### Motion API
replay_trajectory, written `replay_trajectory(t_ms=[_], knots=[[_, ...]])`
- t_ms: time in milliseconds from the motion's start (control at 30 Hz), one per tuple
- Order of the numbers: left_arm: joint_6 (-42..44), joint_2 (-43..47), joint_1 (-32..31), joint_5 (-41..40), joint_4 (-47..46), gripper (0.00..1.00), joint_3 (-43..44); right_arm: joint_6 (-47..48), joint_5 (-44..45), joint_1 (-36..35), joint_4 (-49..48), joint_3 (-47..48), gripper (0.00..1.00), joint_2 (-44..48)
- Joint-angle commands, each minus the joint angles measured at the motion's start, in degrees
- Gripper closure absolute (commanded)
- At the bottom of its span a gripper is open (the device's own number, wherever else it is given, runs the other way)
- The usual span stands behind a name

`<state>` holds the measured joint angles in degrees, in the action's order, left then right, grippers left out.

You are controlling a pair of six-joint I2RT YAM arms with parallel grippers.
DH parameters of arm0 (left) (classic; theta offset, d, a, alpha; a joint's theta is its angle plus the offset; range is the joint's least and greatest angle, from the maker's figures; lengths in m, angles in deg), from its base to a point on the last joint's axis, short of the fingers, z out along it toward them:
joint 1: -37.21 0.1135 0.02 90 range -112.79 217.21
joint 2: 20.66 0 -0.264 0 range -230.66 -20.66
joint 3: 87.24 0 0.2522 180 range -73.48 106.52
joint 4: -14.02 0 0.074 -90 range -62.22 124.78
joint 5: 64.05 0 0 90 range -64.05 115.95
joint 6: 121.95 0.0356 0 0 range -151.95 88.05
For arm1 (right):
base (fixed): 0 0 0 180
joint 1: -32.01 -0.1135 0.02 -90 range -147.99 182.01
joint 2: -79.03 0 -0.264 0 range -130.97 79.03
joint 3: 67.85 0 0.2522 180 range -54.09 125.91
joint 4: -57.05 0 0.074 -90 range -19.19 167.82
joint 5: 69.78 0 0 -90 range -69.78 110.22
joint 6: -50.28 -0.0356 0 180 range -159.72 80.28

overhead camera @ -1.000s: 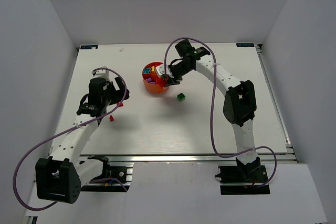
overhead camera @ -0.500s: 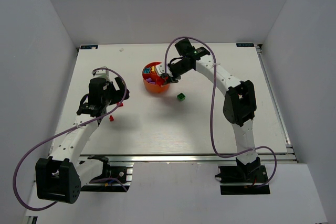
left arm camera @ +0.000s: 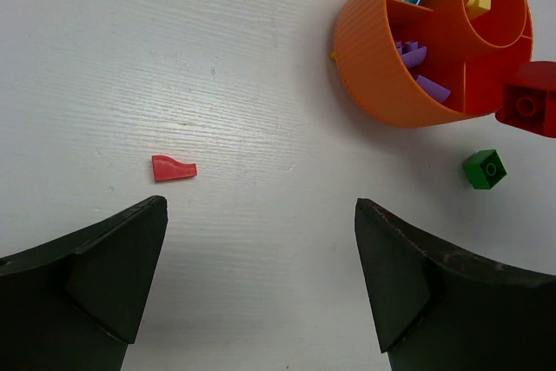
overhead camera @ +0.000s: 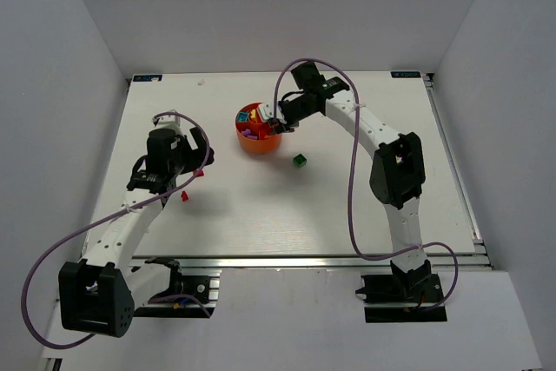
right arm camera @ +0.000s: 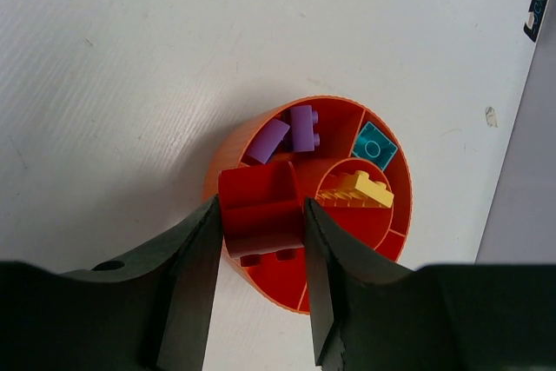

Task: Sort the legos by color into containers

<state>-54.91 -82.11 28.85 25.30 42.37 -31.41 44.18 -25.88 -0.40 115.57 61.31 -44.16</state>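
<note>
A white surface (overhead camera: pixel 347 206) carried an orange bowl (overhead camera: pixel 258 146) toward its far middle, with a green brick (overhead camera: pixel 300 160) lying near it on the near right and a red piece (overhead camera: pixel 184 195) well apart at left.

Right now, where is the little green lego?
In the top view, the green lego lies alone on the table, just right of the orange bowl, not touching it.

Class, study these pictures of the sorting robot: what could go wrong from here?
The red brick in the right gripper hangs over the rim of the bowl: released here, it might fall outside. It is also right next to the purple bricks, so it could land among them.
</note>
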Motion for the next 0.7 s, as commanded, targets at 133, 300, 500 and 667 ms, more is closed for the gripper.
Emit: replay_trajectory(t_ms=[133,300,500,667], knots=[[0.2,0.4,-0.1,0.3,-0.1,0.02,2.0,-1.1,0.7,0.3,-2.4,0.0,0.99,1.7],[0.3,0.4,-0.1,0.3,-0.3,0.02,1.9,-0.4,2.0,0.5,-2.6,-1.4,0.92,1.0],[0.3,0.4,-0.1,0.4,-0.2,0.02,1.9,-0.2,3.0,0.3,-2.8,-2.1,0.72,0.4],[0.3,0.4,-0.1,0.3,-0.2,0.02,1.9,-0.8,2.6,0.4,-3.5,-2.7,0.45,1.0]])
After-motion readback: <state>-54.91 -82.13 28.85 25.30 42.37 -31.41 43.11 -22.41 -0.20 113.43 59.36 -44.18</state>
